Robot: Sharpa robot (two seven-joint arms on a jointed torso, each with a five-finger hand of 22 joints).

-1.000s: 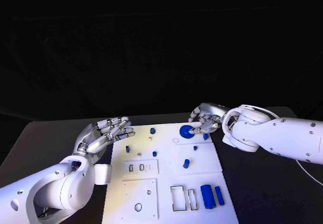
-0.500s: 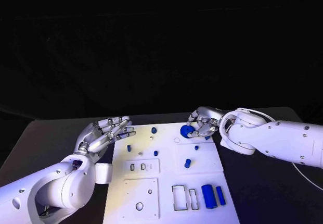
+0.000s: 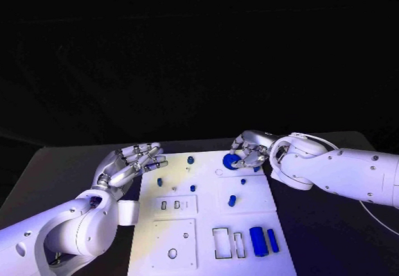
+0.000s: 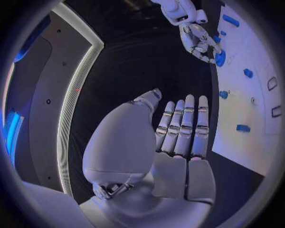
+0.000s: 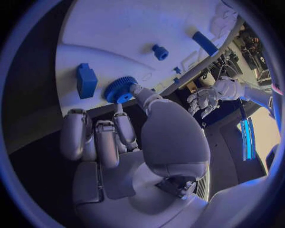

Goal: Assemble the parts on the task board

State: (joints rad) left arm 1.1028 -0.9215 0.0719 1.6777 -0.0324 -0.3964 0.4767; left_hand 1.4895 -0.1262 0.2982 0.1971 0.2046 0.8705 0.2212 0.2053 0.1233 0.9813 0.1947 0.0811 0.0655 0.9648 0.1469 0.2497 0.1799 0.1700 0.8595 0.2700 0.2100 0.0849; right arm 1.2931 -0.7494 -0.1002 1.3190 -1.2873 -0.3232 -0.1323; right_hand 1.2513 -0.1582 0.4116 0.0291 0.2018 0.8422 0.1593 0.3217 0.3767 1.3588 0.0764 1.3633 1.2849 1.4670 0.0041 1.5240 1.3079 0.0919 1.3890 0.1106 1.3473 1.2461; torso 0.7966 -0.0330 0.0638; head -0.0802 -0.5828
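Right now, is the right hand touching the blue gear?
Touching: in the right wrist view, the right hand has a fingertip pressed against the rim of the blue gear.

Glossy white rounded arm shells, small dark screws, silver segmented left hand [image 3: 127, 167], matching right hand [image 3: 250, 151]

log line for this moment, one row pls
step: gear pickup | right hand: pinching blue gear at far end of task board | left hand: open, beside board's left edge, holding nothing
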